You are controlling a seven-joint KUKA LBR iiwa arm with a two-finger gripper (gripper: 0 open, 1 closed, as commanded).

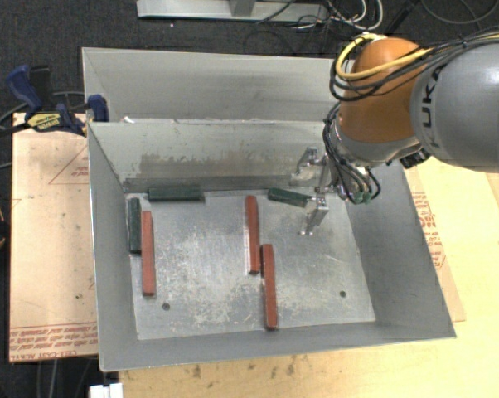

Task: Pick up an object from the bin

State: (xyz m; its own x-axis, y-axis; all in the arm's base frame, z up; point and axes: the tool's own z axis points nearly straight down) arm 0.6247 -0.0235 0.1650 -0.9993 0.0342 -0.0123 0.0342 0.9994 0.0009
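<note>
My gripper (pixel 312 193) hangs low at the back right of the bin, below the orange wrist cover. Its two metal fingers stand apart, one toward the back wall (pixel 309 168) and one toward the front (pixel 315 216). A short dark green bar (pixel 284 196) lies by the back wall, and its right end reaches into the gap between the fingers. The fingers are not pressed on it. A red-brown bar (pixel 252 232) lies lengthwise just left of the gripper. A second red-brown bar (pixel 268 286) lies in front of that one.
Along the back wall at the left lies another dark green bar (pixel 175 194). By the left wall a dark green bar (pixel 134 225) and a red-brown bar (pixel 147 253) lie side by side. The arm enters from the right, above the bin's right wall.
</note>
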